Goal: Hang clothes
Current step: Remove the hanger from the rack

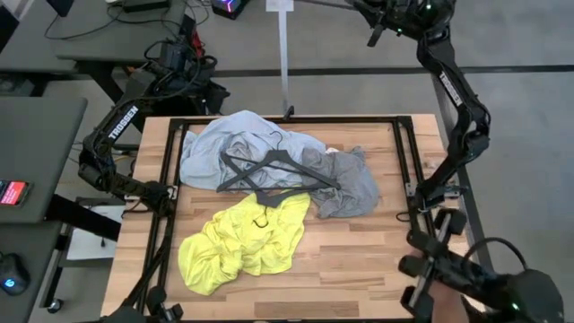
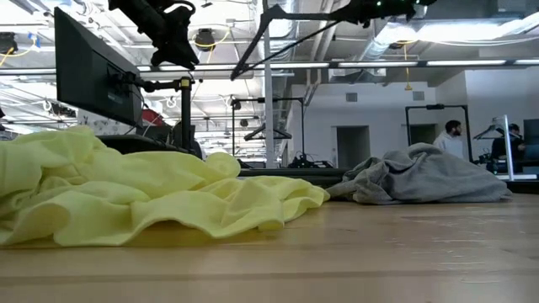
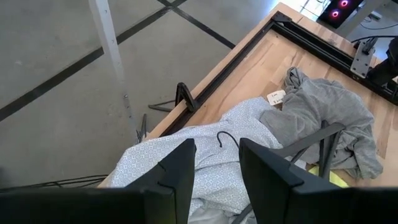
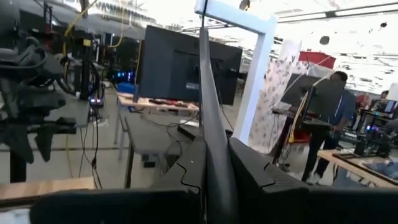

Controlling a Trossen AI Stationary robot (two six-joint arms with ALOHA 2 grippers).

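Right gripper (image 4: 214,148): It is up high, past the far edge of the table, near the white pole (image 1: 283,54). Its two fingers are squeezed tight on a thin dark hanger (image 2: 253,40). The hanger hangs in the air, well above the clothes.
Left gripper (image 3: 216,149): It is up over the far left side of the table. Its fingers are partly apart and there is nothing between them. It looks down on the blue shirt.
Table (image 1: 359,260): It is made of wood and has a black frame round it. All the clothes lie on it in one messy pile.
Pale blue shirt (image 1: 224,139): It is crumpled at the far left of the pile. It touches the grey T-shirt.
Yellow T-shirt (image 1: 242,238): It is bright and bunched up. It lies at the near side of the table, just in front of the other two.
Grey T-shirt (image 1: 350,184): It is in a heap at the right of the pile.
Hangers on the pile (image 1: 269,170): They are dark and lie flat on top, across the blue shirt and the grey T-shirt.
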